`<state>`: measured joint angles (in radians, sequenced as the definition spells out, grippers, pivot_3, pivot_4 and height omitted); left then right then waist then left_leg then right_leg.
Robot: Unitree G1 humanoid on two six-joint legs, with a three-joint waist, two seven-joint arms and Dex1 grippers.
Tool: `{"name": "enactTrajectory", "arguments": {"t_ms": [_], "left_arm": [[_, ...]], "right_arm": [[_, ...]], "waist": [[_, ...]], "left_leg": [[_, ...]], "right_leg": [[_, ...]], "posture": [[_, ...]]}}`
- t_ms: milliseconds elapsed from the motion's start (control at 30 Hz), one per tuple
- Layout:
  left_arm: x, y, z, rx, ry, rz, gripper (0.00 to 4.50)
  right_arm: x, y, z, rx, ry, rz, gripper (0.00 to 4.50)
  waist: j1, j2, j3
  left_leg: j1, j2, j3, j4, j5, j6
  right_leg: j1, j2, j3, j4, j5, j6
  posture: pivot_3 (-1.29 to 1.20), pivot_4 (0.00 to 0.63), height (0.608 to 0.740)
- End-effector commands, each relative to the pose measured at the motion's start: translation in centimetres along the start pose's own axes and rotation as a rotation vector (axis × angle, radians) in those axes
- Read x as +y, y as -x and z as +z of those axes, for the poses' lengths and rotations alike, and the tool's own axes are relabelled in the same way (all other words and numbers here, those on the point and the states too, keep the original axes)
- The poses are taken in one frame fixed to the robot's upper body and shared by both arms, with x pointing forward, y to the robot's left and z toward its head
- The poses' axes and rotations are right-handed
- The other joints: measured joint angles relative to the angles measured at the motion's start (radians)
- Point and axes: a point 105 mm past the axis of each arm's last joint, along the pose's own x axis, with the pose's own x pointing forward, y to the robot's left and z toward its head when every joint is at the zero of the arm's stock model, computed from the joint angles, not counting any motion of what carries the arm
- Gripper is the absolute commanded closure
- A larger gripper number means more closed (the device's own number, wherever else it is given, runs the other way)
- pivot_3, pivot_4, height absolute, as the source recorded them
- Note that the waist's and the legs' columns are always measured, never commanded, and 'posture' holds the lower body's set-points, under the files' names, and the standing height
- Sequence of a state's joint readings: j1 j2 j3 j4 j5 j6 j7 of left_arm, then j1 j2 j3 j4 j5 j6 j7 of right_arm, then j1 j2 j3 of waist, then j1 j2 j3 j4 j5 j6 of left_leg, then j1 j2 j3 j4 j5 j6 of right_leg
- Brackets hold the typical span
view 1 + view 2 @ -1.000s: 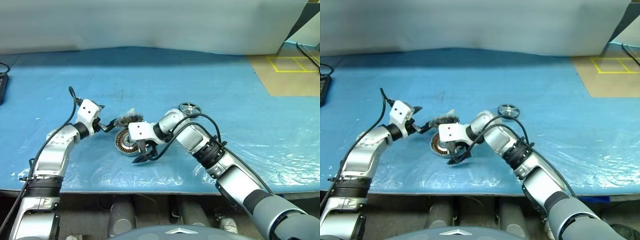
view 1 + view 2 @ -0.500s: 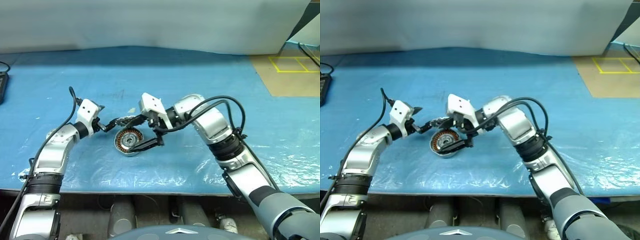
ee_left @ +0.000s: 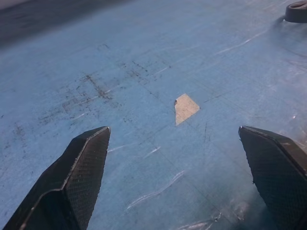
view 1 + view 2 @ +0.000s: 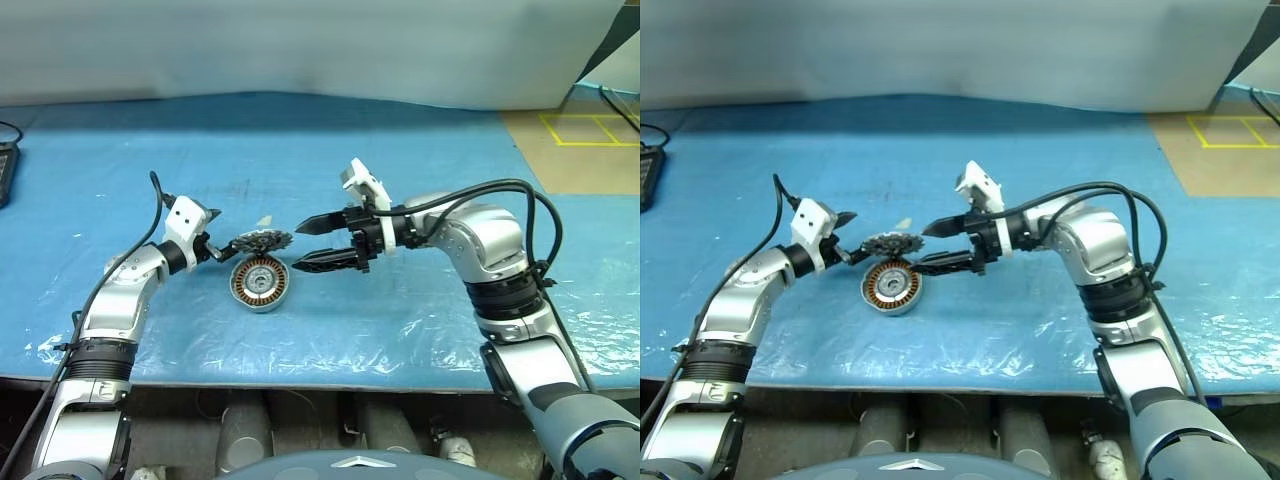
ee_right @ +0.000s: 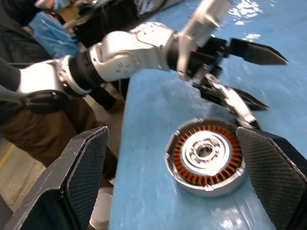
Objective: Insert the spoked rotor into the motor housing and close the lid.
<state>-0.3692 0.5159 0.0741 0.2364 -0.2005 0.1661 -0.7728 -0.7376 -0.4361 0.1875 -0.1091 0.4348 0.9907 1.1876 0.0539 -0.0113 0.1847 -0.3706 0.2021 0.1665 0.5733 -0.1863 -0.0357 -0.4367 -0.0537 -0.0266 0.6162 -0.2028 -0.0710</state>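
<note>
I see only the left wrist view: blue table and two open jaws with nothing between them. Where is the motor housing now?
Observer: The motor housing lies on the table, a little nearer the robot than the left gripper.
Operator: Is something already inserted in it?
Observer: No. It is open on top, with only its own copper windings and silver hub showing.
Operator: What does the other arm do?
Observer: The right gripper hangs above the table just right of the housing, jaws open and empty, pointing toward the left gripper.

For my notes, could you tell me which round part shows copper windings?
The motor housing, open side up; the jagged lid beside it shows none.
</note>
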Motion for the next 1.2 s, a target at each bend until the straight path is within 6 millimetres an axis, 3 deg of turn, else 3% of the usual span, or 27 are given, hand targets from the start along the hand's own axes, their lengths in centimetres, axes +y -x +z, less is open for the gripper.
{"name": "enactTrajectory", "arguments": {"t_ms": [33, 200, 367, 633, 1200], "left_arm": [[0.3, 0.2, 0.7, -0.019, -0.030, -0.025, 0.00], [0.6, 0.9, 0.4, 0.001, -0.041, -0.045, 0.00], [1.3, 2.0, 0.0, 0.024, -0.048, -0.030, 0.00], [2.3, 2.8, 0.1, 0.030, -0.052, 0.018, 0.00], [3.1, 4.4, 1.1, 0.012, -0.064, 0.015, 0.00]], "right_arm": [[-0.5, 1.3, -0.2, -0.031, 0.104, -0.068, 0.03], [-3.3, 2.3, -1.4, -0.125, 0.129, -0.244, 0.03], [-6.3, 1.8, -4.0, -0.126, 0.143, -0.408, 0.03], [-7.7, 0.5, -5.5, -0.163, 0.148, -0.458, 0.03], [-8.8, 1.2, -6.0, -0.165, 0.170, -0.491, 0.03]], "waist": [[0.002, 0.000, 0.000], [0.000, 0.000, 0.000], [-0.001, 0.000, 0.000], [-0.004, 0.000, 0.000], [-0.006, 0.000, 0.000]], "left_leg": [[0.000, 0.000, 0.000, 0.000, 0.000, 0.000], [0.000, 0.000, 0.000, 0.000, 0.000, 0.000], [0.000, 0.000, 0.000, 0.000, 0.000, 0.000], [-0.001, 0.000, 0.000, 0.000, 0.000, 0.000], [-0.001, 0.000, 0.000, 0.000, 0.000, 0.001]], "right_leg": [[0.000, 0.000, 0.000, 0.000, 0.000, 0.000], [0.000, 0.000, 0.000, 0.000, 0.000, 0.000], [0.000, 0.000, 0.000, 0.000, 0.000, 0.000], [-0.001, 0.000, -0.001, 0.000, 0.000, 0.000], [-0.001, 0.000, -0.001, 0.000, 0.000, 0.000]], "posture": [[0.00, 0.150, 0.740], [0.00, 0.150, 0.740], [0.00, 0.150, 0.740], [0.00, 0.150, 0.740], [0.00, 0.150, 0.740]]}}
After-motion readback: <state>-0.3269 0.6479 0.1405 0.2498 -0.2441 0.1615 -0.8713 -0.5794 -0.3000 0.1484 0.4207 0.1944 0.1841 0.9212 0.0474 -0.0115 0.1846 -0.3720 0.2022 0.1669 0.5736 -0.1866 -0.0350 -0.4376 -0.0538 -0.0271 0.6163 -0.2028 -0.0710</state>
